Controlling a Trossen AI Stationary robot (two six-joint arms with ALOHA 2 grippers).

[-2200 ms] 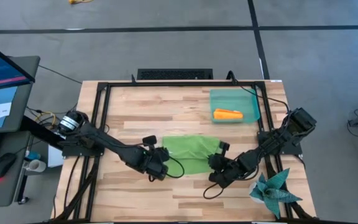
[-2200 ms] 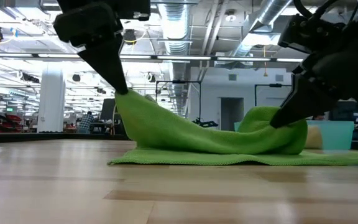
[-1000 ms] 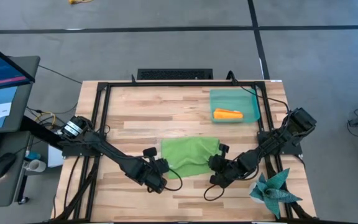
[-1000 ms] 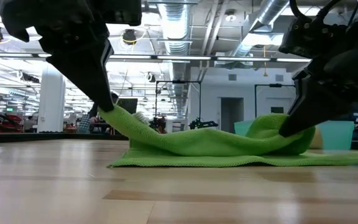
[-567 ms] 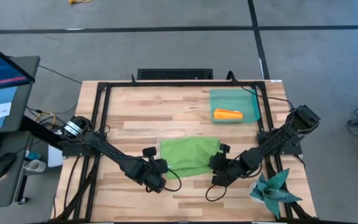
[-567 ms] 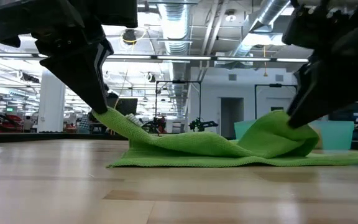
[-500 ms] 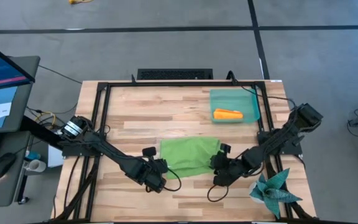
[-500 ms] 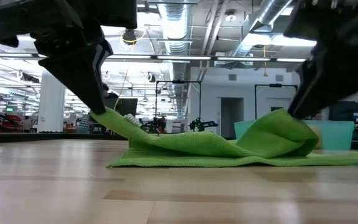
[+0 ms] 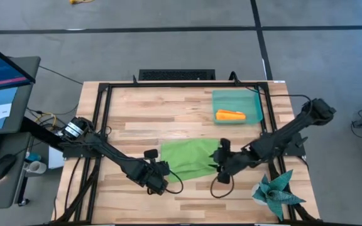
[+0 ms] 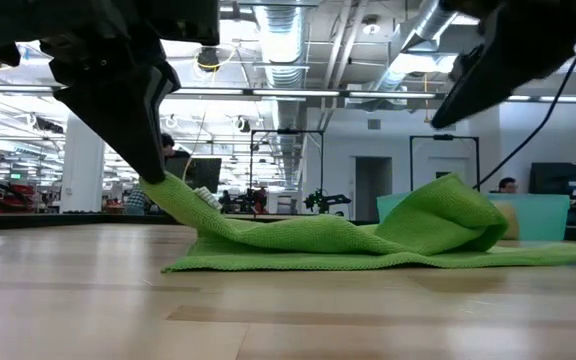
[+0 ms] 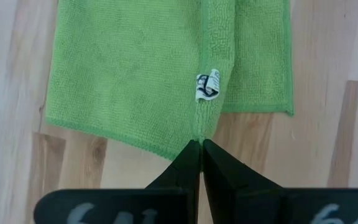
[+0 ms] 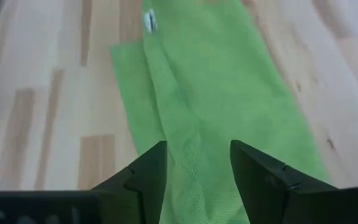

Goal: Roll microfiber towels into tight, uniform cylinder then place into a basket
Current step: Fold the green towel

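The lime green towel (image 9: 187, 158) lies folded over on the table's middle, its right end heaped in a soft hump (image 10: 448, 215). My left gripper (image 9: 162, 173) is shut on its near left edge. Above that right end my right gripper (image 9: 221, 161) hovers open, with the cloth below its fingers (image 12: 197, 155) and nothing between them. The orange towel (image 9: 230, 115) lies rolled up inside the teal basket (image 9: 251, 100) at the far right. My left gripper pinches the green towel's near edge (image 11: 199, 134) between its two shut fingers, where the cloth gathers into a ridge. The fingers slant down from the near left. That edge (image 10: 168, 188) is lifted off the table and slopes slackly down to the rest, whose right end stands up in a hump.
A dark teal spiky star-shaped plant (image 9: 276, 193) sits at the table's near right corner. A black frame (image 9: 105, 94) borders the table. Bare wood lies to the towel's left and along the near edge.
My right gripper has opened, let go of the towel's right end and risen up and away from it. The released end has stayed folded over in a hump. My left gripper has kept its hold.
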